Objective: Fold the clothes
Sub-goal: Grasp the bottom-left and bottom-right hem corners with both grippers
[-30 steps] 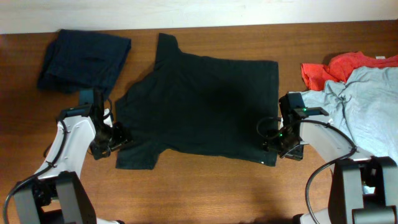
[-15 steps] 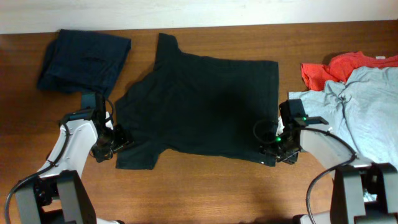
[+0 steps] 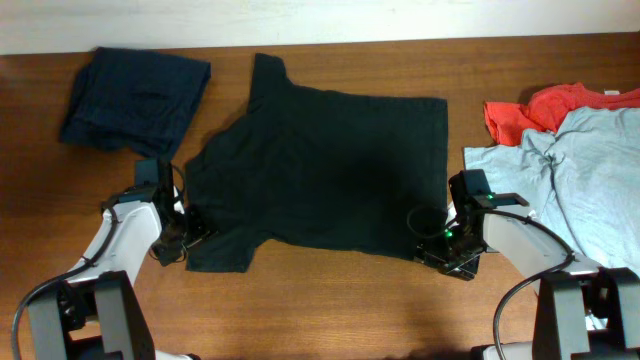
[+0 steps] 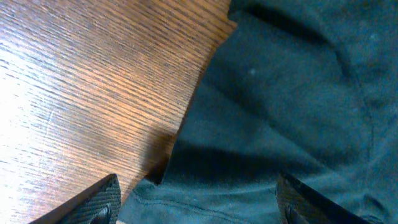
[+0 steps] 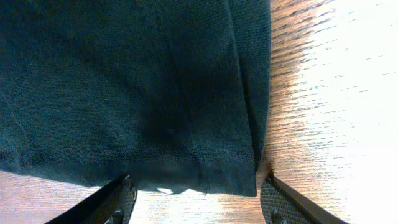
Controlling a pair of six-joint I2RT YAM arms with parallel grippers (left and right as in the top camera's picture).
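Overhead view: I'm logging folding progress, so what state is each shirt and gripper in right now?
black shirt, spread flat, unfolded
navy shirt, roughly folded
blue-grey shirt, crumpled
red-orange shirt, crumpled, partly under the blue-grey shirt
left gripper, open, astride the black shirt's sleeve
right gripper, open, astride its hem corner
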